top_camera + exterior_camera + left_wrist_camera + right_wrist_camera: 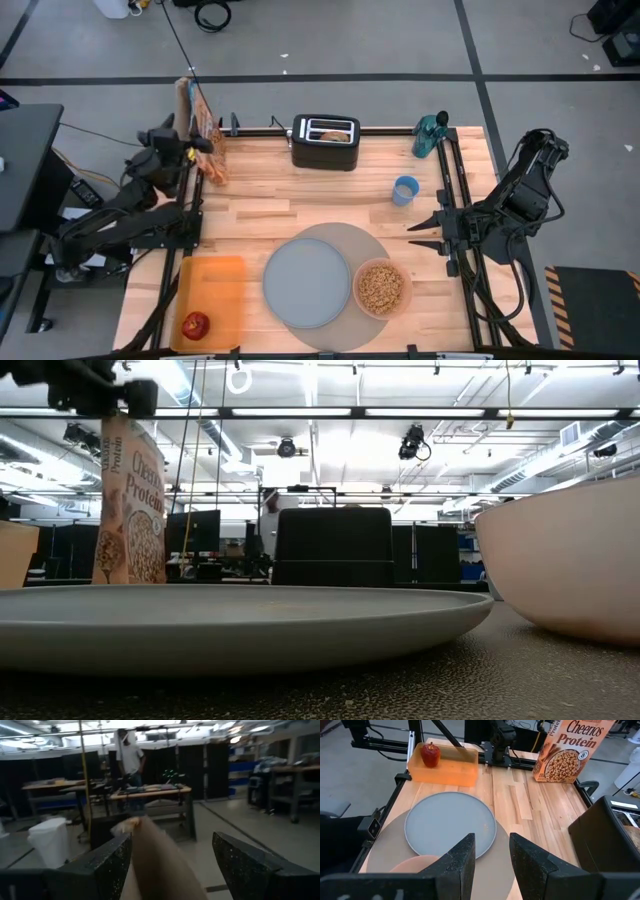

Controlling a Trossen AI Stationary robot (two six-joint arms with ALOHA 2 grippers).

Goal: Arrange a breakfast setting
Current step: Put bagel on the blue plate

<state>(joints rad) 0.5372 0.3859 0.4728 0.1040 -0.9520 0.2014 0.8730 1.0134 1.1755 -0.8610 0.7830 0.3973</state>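
Note:
A round grey mat [375,245] lies at the table's near middle. On it sit a grey plate [307,282] and a pink bowl [381,288] filled with cereal. A red apple [195,324] rests in the orange tray [215,280] at the near left. A cereal box [205,135] stands upright at the far left. My left gripper [195,143] is open at the box's top. My right gripper [422,234] is open and empty at the right, just beyond the bowl. I see no spoon. Something brown shows in the toaster's slot [336,133]. My left gripper's open fingers stand level on either side of the cereal box's top edge [150,845], coming from the table's left. The box top lies close by one finger [107,860]. I cannot tell whether it touches. The box stands upright on the table.
A black toaster [325,142] stands at the far middle. A blue cup [405,190] and a teal bottle [430,135] stand at the far right. Bare wood lies between the toaster and the mat. A person [131,755] stands in the room beyond.

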